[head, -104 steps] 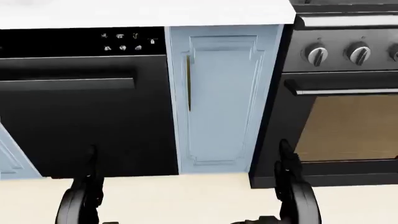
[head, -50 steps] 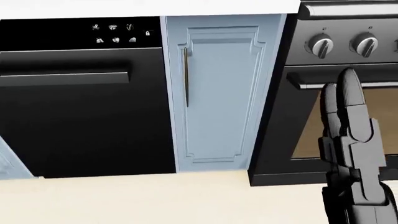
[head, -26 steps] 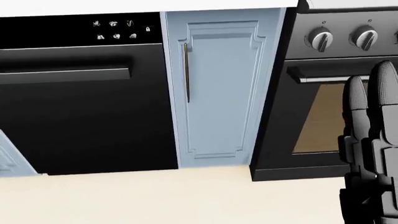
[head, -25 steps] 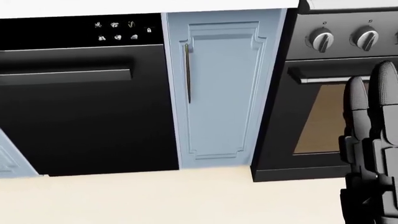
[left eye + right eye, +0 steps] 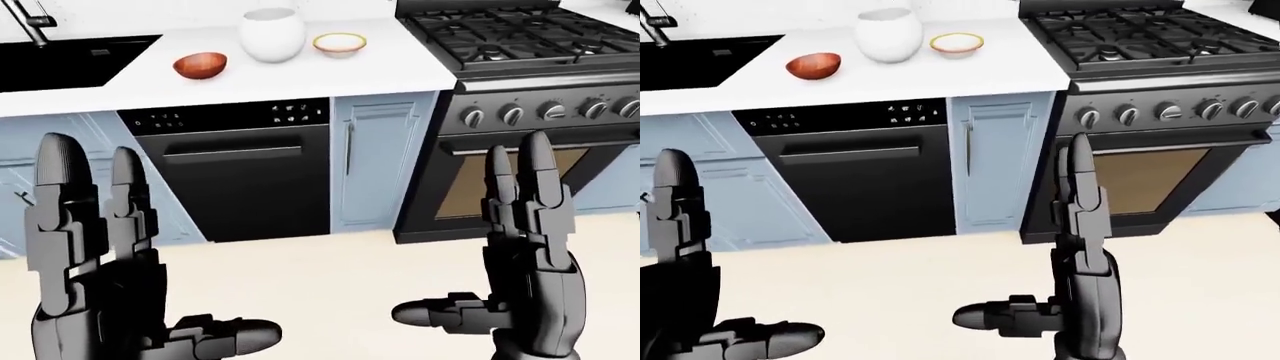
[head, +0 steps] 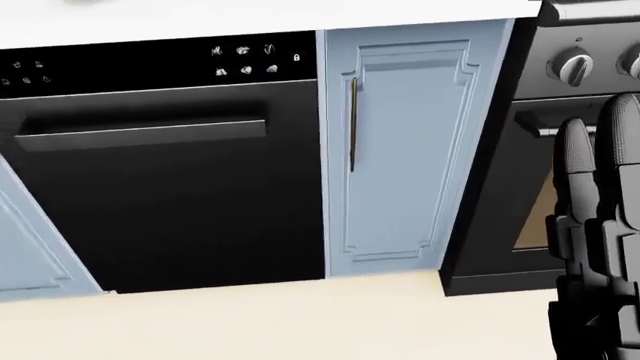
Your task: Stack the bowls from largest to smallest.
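In the left-eye view a black sink (image 5: 70,64) is set into the white counter (image 5: 400,71) at the far left, with a faucet (image 5: 30,19) at its upper edge. Low on the left the left hand (image 5: 100,255) is raised, fingers (image 5: 62,202) straight up and spread apart, thumb jutting out to the right, holding nothing. Above it, on the counter, a small red-brown bowl (image 5: 200,65) sits just right of the sink. Just right of that stands a large white rounded bowl (image 5: 272,34), and near its right side a shallow cream bowl (image 5: 339,44) with a tan rim. The three bowls stand apart in a row, none stacked. Below them a black dishwasher (image 5: 240,176) fills the cabinet face, with a pale blue cabinet door (image 5: 372,161) beside it. Further right is a dark range (image 5: 520,82) with gas burners on top, a row of knobs and an oven window underneath. Low on the right the right hand (image 5: 525,262) is also raised and empty, fingers upright and apart, thumb pointing left. The head view shows the dishwasher front, the blue door and the right hand's fingers at its right edge
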